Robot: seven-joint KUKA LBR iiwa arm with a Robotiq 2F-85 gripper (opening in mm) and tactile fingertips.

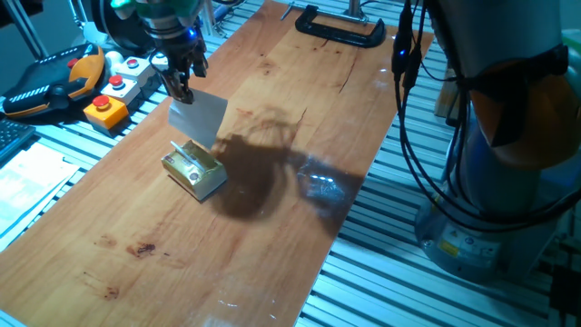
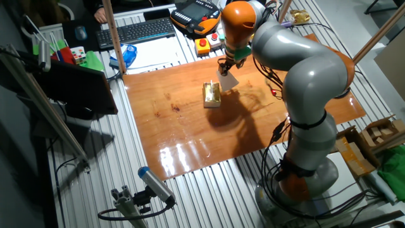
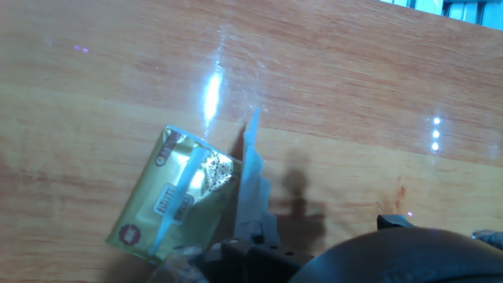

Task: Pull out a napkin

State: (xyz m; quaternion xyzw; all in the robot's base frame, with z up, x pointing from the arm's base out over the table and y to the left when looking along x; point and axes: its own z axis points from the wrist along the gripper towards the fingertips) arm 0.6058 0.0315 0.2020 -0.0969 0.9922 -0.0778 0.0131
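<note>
Wooden tabletop [image 1: 272, 163] bearing yellow-gold box [image 1: 194, 170] near centre. Tool [image 1: 180, 82] suspended above box, at roughly 12 o'clock from it, closed on top edge of napkin [image 1: 200, 116]. Napkin hanging straight down from tool, long axis vertical, lower edge off to the side of box. Judged clear of box, or nearly so.

My arm [image 2: 304, 69] is silver-grey with orange joint rings; black cables trail, and my gripper [image 1: 182, 77] looks dark, perhaps black.
</note>
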